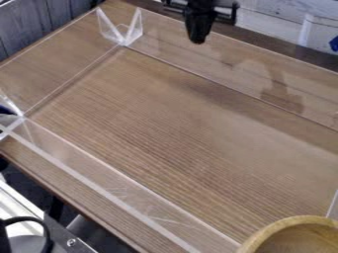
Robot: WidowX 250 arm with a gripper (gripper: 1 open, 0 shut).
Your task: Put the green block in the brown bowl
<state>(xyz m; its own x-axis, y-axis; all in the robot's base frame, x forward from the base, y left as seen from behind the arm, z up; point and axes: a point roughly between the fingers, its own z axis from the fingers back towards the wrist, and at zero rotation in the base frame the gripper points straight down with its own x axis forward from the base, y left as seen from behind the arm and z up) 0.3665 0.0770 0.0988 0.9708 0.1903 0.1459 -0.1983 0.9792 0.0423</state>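
The gripper (199, 36) hangs at the top edge of the view, a dark, narrow shape pointing down toward the far side of the table (185, 128), its fingers pressed together into one blunt tip with nothing between them. Only its lower part shows; the arm above it is cut off by the frame. Its tip sits over the far stretch of the wooden surface, close to the far clear wall (251, 69) of the low transparent fence that rings the work area. A faint dark smudge of shadow lies on the wood below and a little toward the camera from the tip. To the left of the gripper, at the far left corner (122, 32), two clear panels meet and catch bright white reflections. From there the left wall (59, 84) runs down toward the camera, and the near wall (119, 203) crosses diagonally along the table's front edge. The wood grain inside the fence runs in fine parallel lines, paler at the far right where light reflects. The brown bowl (294, 237) sits at the bottom right corner of the view, well apart from the gripper; only an arc of its thick tan rim and a bit of its inside show. The green block cannot be seen anywhere in this view
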